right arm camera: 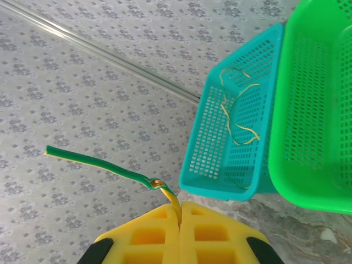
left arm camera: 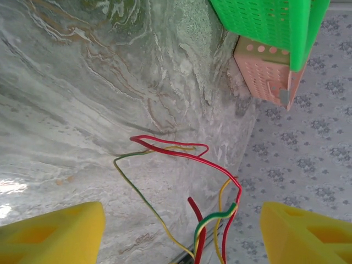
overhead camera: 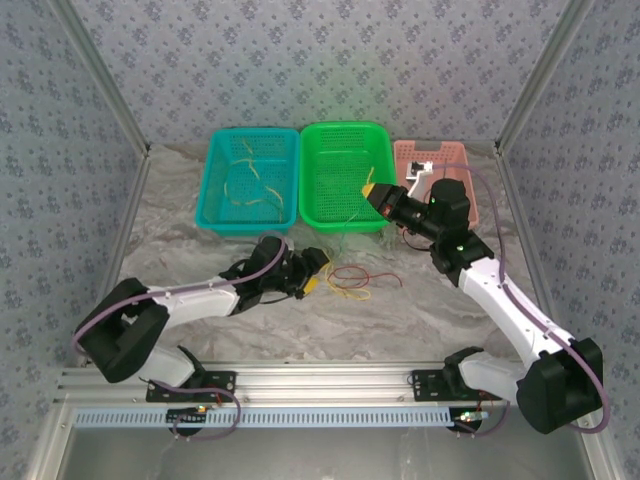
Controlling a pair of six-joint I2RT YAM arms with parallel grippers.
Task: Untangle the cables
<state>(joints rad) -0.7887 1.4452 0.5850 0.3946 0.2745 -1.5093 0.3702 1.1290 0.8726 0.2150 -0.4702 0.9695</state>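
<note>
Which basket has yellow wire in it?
The teal basket, leftmost of the three: thin yellow wires lie on its floor. None shows on the floor of the green basket beside it.

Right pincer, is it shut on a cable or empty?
Shut on a green-yellow cable: the right pincer has its yellow pads pressed together, the wire pinched between them, its end sticking out toward the back.

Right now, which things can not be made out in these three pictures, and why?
Left wrist view: the tangled cables run off the bottom edge, so their near ends are cut off.
Top view: the right arm covers part of the pink basket, hiding much of its inside.
Right wrist view: the green-yellow cable goes between the shut fingers of the right end effector; the rest is hidden.
</note>
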